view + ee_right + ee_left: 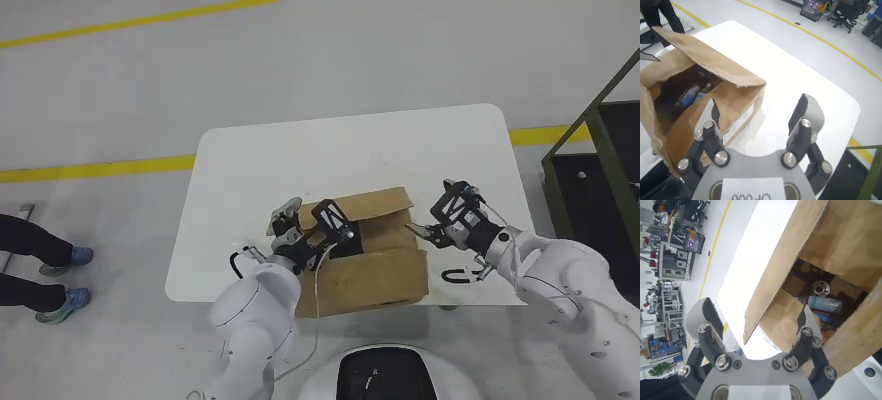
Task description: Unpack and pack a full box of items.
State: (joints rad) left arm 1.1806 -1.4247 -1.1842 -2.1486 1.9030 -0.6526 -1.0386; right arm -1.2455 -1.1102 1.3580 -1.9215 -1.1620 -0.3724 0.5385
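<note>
A cardboard box (368, 262) sits on the white table (400, 150), close to the edge nearest the robot, with its top flaps partly raised and a dark opening between them. The left gripper (305, 218) hangs at the box's left end with its fingers spread wide and nothing between them; in the left wrist view one finger (806, 317) stands over the opening and the other (710, 309) is out over the table. The right gripper (435, 210) is at the box's right end, also spread wide and empty, with one finger (714, 111) against the box's end wall. Inside the box lie a pale bottle (821, 304) on its side, a metal ring (820, 289) just beyond it, and a blue item (824, 317) beside the bottle
</note>
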